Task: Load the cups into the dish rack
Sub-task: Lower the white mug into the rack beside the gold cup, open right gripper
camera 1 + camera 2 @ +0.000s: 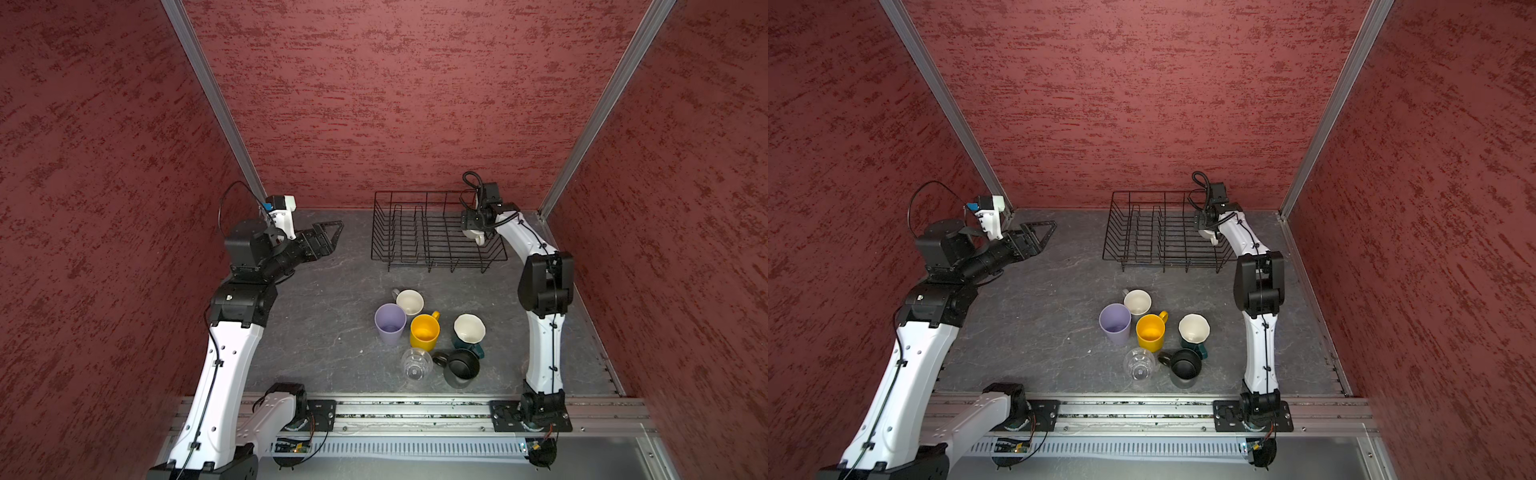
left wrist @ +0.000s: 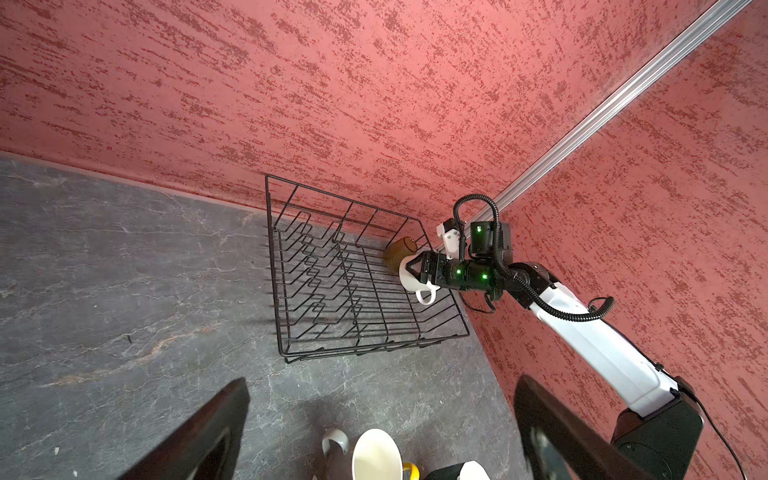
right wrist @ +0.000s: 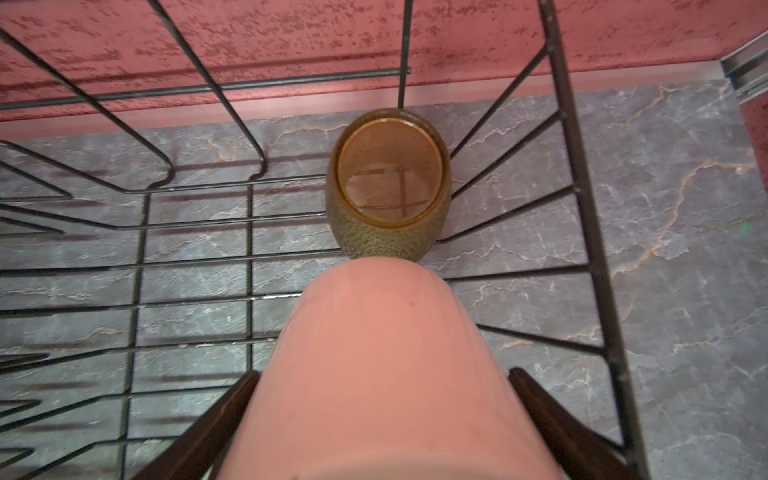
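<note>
Six cups sit clustered on the bench (image 1: 324,311) toward its front, apart from the dish rack (image 1: 415,237): a grey mug (image 1: 409,302) with a cream inside, a lilac tumbler (image 1: 390,322), a yellow mug (image 1: 424,331), a teal mug (image 1: 469,330) with a white inside, a clear glass (image 1: 416,363) and a black mug (image 1: 461,368). The right gripper (image 2: 417,270) is clamped on a white mug (image 3: 386,374), holding it inside the dish rack at its right end. Just beyond that mug, an amber glass (image 3: 388,183) sits in the rack's far right corner. The left gripper (image 1: 330,237) hangs over the bench's left side, jaws spread wide and empty, well apart from rack and cups.
</note>
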